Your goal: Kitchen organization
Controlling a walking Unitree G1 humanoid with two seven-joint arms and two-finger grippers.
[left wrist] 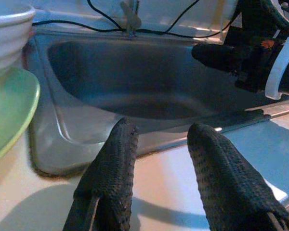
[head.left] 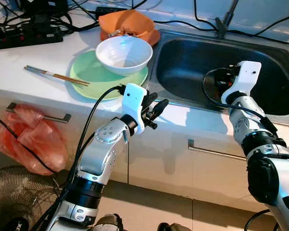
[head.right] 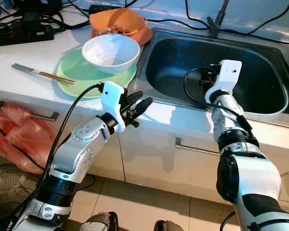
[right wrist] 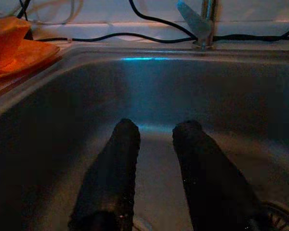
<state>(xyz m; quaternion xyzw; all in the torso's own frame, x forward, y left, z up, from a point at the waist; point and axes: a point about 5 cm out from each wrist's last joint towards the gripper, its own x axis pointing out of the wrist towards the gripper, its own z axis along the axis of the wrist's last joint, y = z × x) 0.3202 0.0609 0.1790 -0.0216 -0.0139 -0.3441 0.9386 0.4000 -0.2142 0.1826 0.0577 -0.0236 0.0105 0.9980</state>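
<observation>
Left eye view shows a white, faintly ribbed bowl (head.left: 124, 54) sitting on a round, pale green plate (head.left: 89, 73) on the white counter (head.left: 19, 84), just left of the sink (head.left: 183, 62). A pair of wooden chopsticks (head.left: 55, 75) lies left of the plate, its tips resting on the plate's rim. Behind the bowl, on the far side, sits an orange dish (head.left: 130, 24) with a small utensil in it. The sink is a deep, rounded steel basin, dull grey and smooth, with a tap (head.left: 225, 19) at its far edge and a drain strainer (right wrist: 279, 216) in its floor.

The left gripper (head.left: 156, 109) hovers over the counter's near edge between the plate and the sink, its two black, pebbled fingers (left wrist: 113, 178) spread a moderate way apart and holding nothing. The right gripper (right wrist: 154, 144) reaches out above the sink, its fingers likewise parted with a gap between them and nothing held, pointing toward the far wall.

Black cables (head.left: 48, 21) tangle on the far left of the counter around a power strip (head.left: 12, 38), and others run along the wall behind the tap. Below the counter are cream cabinet doors with metal bar handles (head.left: 214, 151); a crumpled orange-red plastic bag (head.left: 31, 137) hangs at the left door.
</observation>
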